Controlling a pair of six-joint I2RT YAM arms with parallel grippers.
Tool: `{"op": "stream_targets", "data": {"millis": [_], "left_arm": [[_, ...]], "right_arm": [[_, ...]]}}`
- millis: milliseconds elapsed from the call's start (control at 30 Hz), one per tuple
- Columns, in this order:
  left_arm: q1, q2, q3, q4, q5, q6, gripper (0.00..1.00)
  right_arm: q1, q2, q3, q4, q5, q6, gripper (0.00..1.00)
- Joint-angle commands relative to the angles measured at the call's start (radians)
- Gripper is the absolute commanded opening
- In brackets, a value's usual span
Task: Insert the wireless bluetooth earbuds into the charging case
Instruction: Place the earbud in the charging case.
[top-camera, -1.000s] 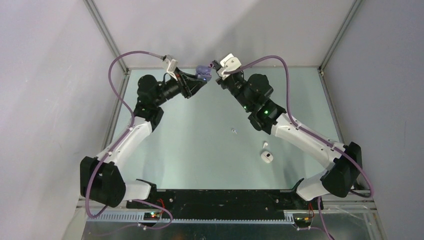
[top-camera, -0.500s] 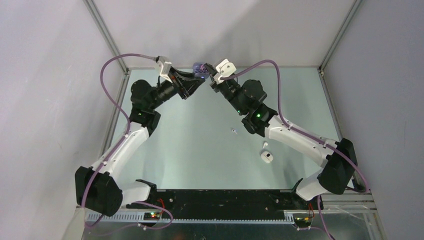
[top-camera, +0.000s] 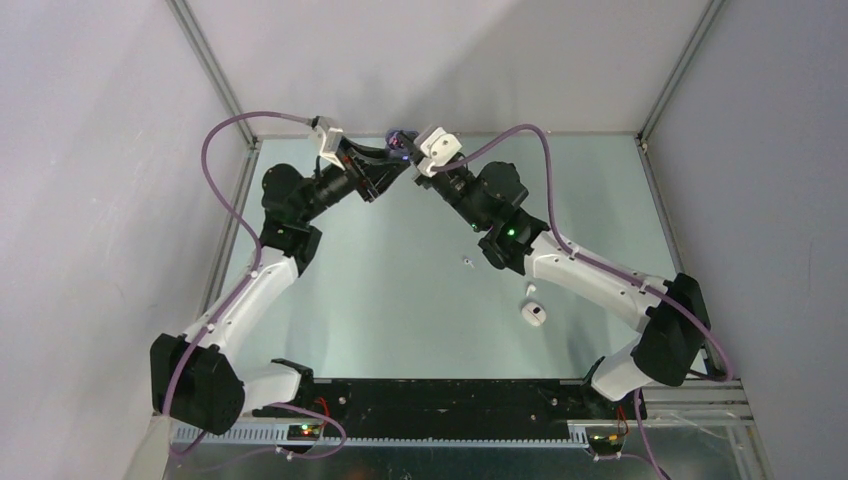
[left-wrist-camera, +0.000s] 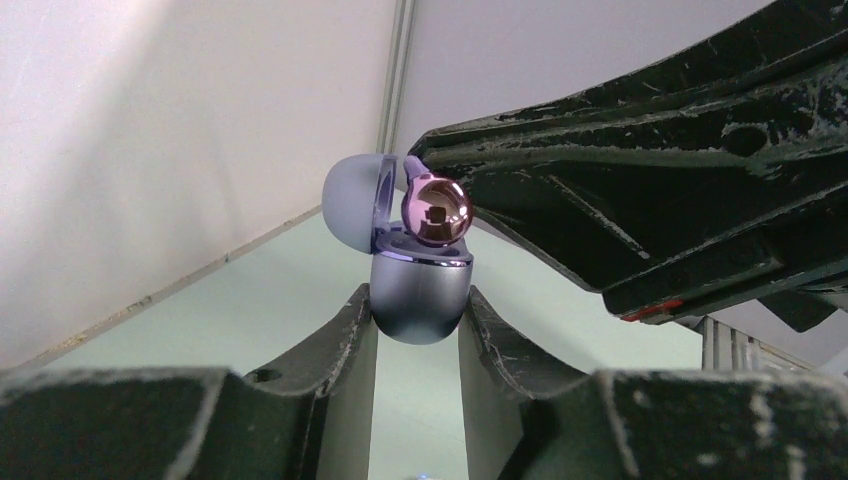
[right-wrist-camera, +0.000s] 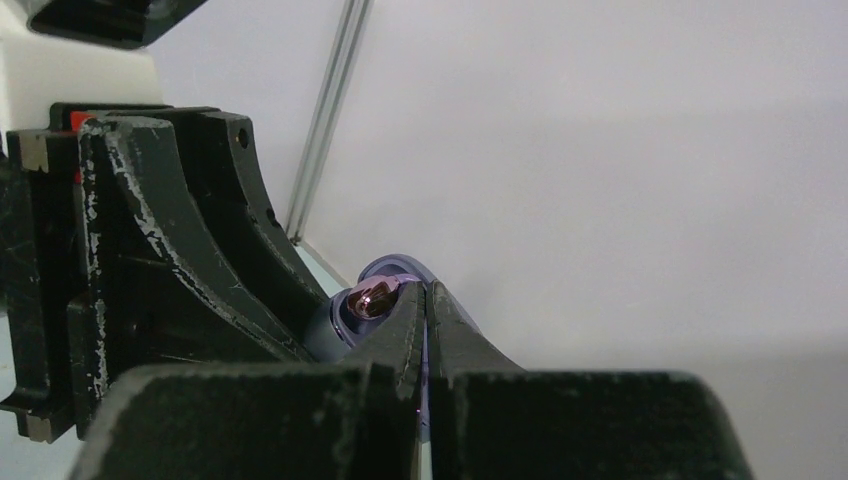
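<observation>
My left gripper (left-wrist-camera: 417, 302) is shut on the base of a purple charging case (left-wrist-camera: 420, 285) and holds it upright in the air at the back of the table (top-camera: 400, 148). Its lid (left-wrist-camera: 352, 200) stands open to the left. A shiny pale purple earbud (left-wrist-camera: 436, 210) sits at the case's mouth. My right gripper (right-wrist-camera: 427, 292) is shut, its tips at the earbud (right-wrist-camera: 372, 298), seemingly pinching its stem. In the top view the right gripper (top-camera: 414, 160) meets the left gripper (top-camera: 398, 156). Another purple earbud (top-camera: 467, 263) and a white earbud (top-camera: 531, 289) lie on the table.
A white charging case (top-camera: 534, 314) lies on the table's right front part, beside the white earbud. The back wall is close behind both grippers. The enclosure's frame posts (top-camera: 210, 70) run along the back corners.
Both grippers have shifted a little left with the case. The right gripper has closed the gap and now reaches the case's mouth.
</observation>
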Motion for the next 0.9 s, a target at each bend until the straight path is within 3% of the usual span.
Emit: {"op": "stream_targets", "data": {"millis": [0, 367, 867], "left_arm": [[-0.008, -0.035, 0.010, 0.053, 0.012, -0.010, 0.00], [-0.008, -0.050, 0.006, 0.048, 0.009, -0.020, 0.00], [-0.007, -0.061, 0.008, 0.038, -0.036, -0.041, 0.00]], "right_arm": [[0.004, 0.006, 0.003, 0.063, -0.032, -0.104, 0.00], [0.009, 0.015, 0.002, 0.065, -0.066, -0.244, 0.00], [0.012, 0.011, 0.003, 0.025, -0.111, -0.274, 0.00]]}}
